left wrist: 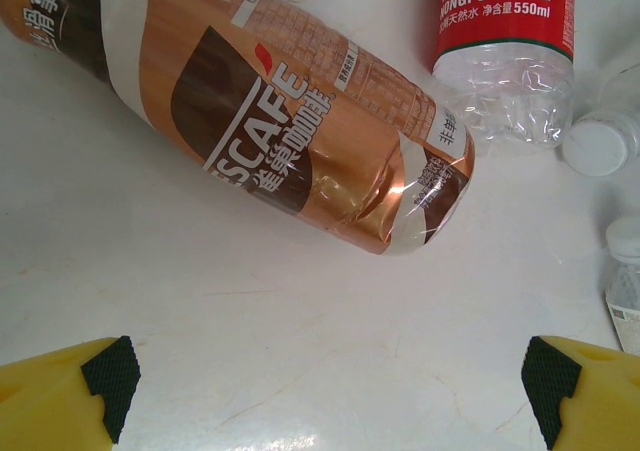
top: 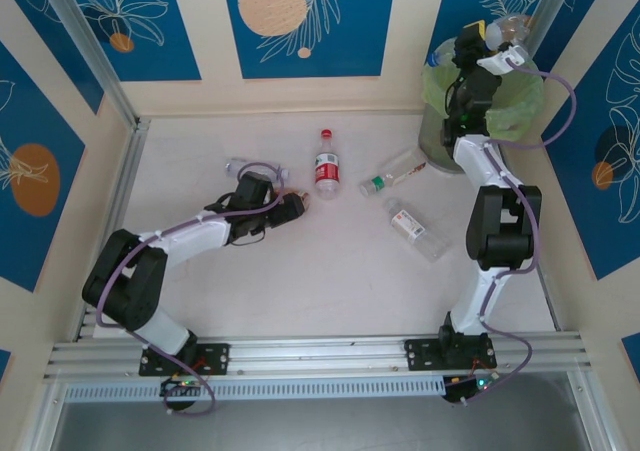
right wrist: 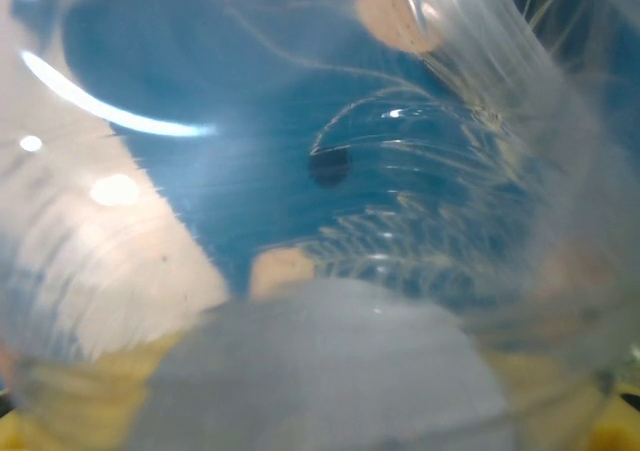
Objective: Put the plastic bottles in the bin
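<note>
Two yellow-fingered grippers. Left gripper (left wrist: 330, 386) centre-left in top view, jaws spread wide, empty, near lying brown-labelled plastic coffee bottle (left wrist: 290, 121). Red-labelled clear water bottle (top: 327, 171) at centre. Green-labelled clear bottle (top: 390, 178) and label-up clear bottle (top: 413, 229) lie right of centre. Right gripper (top: 495, 43) upper right over round grey-green bin (top: 432, 121); blurred clear bottle (right wrist: 330, 221) at its fingers, cannot tell if clamped.

Table (top: 300, 291) bare along near edge – bottles (top: 327, 169) strewn mid-table, bin (top: 434, 139) fills far-R corner
</note>
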Motion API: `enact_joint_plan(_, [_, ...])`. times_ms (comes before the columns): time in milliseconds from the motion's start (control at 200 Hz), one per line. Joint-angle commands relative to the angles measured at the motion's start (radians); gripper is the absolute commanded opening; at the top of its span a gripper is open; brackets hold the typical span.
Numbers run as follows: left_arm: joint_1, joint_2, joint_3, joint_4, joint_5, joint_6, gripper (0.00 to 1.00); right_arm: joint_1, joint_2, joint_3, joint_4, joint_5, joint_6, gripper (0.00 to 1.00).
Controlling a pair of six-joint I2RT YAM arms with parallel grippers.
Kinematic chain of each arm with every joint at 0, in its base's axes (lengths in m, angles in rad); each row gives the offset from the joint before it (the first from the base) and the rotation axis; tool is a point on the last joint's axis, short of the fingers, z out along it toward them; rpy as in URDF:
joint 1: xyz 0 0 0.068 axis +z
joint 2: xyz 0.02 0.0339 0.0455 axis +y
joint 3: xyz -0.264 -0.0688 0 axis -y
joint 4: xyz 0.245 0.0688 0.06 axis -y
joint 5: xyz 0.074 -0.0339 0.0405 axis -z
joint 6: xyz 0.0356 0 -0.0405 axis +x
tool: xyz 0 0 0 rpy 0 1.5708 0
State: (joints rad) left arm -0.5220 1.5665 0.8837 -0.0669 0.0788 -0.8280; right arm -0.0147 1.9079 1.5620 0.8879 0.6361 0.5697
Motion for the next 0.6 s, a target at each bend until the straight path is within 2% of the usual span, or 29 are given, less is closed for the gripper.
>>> enact_joint_plan(0, [-0.001, 0.006, 0.02, -0.005, 0.019, 0.009, 1.0, -0.011, 0.005, -0.019, 0.089, 0.1, -0.028, 0.58])
enact_joint_plan(150, [-0.002, 0.0, 0.015, -0.01, 0.015, 0.012, 1.0, -0.048, -0.013, -0.062, 0.001, 0.082, 0.189, 0.58])
enact_joint_plan(405, [-0.001, -0.005, 0.012, -0.014, 0.015, 0.015, 1.0, -0.064, 0.0, -0.059, -0.075, 0.086, 0.214, 0.62])
enact_joint_plan(500, [-0.002, -0.007, 0.011, -0.012, 0.018, 0.015, 1.0, -0.065, 0.0, -0.038, -0.15, 0.092, 0.196, 0.7])
enact_joint_plan(540, [-0.003, -0.008, 0.011, -0.011, 0.018, 0.015, 1.0, -0.065, -0.001, -0.023, -0.196, 0.095, 0.189, 0.78])
enact_joint_plan(595, [-0.003, -0.009, 0.009, -0.013, 0.019, 0.014, 1.0, -0.065, -0.003, -0.003, -0.255, 0.1, 0.185, 0.83])
